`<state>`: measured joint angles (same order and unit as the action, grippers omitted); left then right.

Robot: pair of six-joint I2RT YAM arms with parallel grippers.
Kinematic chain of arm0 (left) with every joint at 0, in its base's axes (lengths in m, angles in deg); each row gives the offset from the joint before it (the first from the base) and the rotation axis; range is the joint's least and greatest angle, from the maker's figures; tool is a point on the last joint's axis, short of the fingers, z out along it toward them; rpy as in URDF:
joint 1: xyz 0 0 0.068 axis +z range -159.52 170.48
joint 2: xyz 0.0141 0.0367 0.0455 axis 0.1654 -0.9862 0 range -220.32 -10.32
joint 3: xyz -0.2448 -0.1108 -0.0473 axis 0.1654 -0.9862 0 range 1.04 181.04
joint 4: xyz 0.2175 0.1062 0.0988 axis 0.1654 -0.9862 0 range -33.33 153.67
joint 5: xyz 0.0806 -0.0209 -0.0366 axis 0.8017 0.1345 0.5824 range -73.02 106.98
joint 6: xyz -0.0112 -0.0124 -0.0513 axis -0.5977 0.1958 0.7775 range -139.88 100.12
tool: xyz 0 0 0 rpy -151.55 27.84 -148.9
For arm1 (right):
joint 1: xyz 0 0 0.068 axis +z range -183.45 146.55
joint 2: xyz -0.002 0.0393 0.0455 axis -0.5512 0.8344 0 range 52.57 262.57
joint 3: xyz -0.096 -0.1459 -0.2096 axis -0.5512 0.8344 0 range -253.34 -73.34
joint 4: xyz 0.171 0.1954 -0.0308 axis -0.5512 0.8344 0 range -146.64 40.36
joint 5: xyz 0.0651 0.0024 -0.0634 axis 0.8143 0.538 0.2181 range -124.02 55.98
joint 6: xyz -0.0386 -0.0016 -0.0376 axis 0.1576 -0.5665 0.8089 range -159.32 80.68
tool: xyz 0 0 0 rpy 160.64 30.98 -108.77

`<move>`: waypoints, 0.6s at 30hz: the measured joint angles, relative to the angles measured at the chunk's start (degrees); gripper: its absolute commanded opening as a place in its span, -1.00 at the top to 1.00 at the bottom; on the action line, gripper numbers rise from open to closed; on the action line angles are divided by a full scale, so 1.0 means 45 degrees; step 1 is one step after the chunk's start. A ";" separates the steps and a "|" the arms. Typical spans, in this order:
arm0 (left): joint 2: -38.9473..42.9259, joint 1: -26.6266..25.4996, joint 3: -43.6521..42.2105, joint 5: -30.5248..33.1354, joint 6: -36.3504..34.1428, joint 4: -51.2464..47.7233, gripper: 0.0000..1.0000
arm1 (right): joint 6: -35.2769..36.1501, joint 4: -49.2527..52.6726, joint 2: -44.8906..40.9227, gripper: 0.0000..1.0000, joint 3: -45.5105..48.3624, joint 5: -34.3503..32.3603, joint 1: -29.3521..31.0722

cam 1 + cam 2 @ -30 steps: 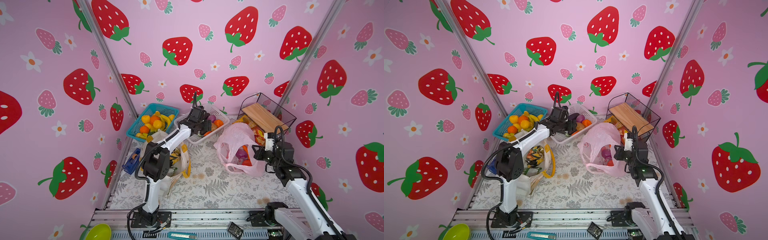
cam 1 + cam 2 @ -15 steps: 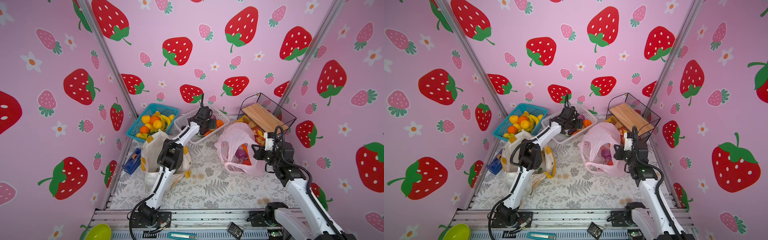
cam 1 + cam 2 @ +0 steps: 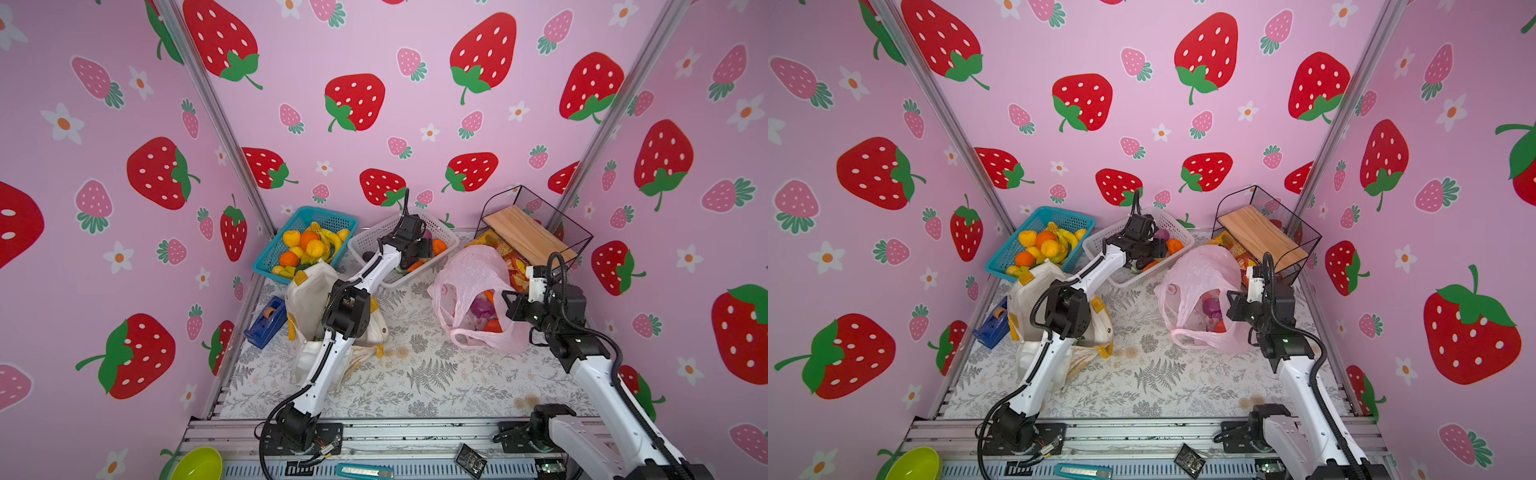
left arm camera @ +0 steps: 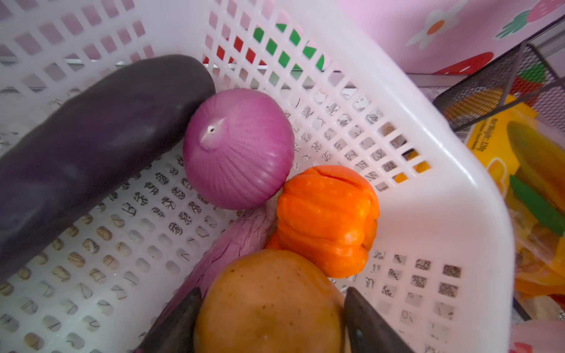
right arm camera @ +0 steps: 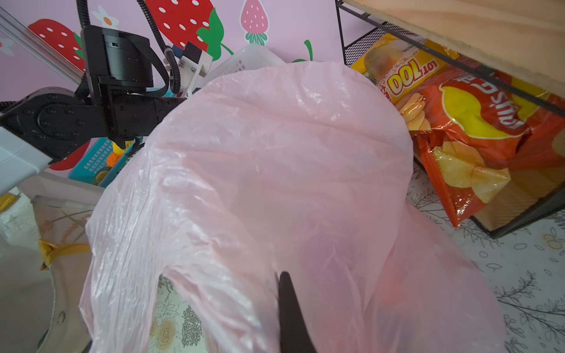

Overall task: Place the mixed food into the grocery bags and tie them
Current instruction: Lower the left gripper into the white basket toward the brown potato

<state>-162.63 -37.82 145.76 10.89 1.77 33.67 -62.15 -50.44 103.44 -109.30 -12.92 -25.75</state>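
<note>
Packing partly done, neither bag tied.

In both top views the pink bag (image 3: 469, 282) is standing open on the desk (image 3: 415, 374) with some vegetables (image 3: 482, 309) inside. The tote (image 3: 309, 291) is slumping untied, and the white basket (image 3: 371, 235) is holding more food. In the left wrist view the left claw (image 4: 272, 290) is straddling the potato (image 4: 269, 305), its fingers against both sides. In the right wrist view the right claw (image 5: 286, 293) is pinching the pink bag's plastic, fully closed.
</note>
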 measured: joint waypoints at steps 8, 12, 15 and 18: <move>0.0816 0.0306 -0.0384 -0.0442 0.0185 0.0039 0.19 | -0.0005 -0.0044 0.0005 1.00 0.0010 0.0039 0.0000; 0.1797 0.0432 -0.1127 -0.0578 0.0146 0.0087 0.26 | -0.0005 -0.0087 0.0005 1.00 0.0034 0.0049 0.0000; 0.2526 0.0495 -0.1671 -0.0617 0.0112 0.0228 0.09 | -0.0010 -0.0141 0.0005 1.00 0.0097 0.0078 0.0000; 0.2769 0.0529 -0.1787 -0.0646 0.0000 0.0413 -0.18 | -0.0010 -0.0180 0.0010 1.00 0.0160 0.0102 0.0000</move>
<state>-150.18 -35.43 137.72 7.99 1.77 35.53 -62.19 -51.25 103.49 -108.58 -12.46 -25.75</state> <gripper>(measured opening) 0.530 0.043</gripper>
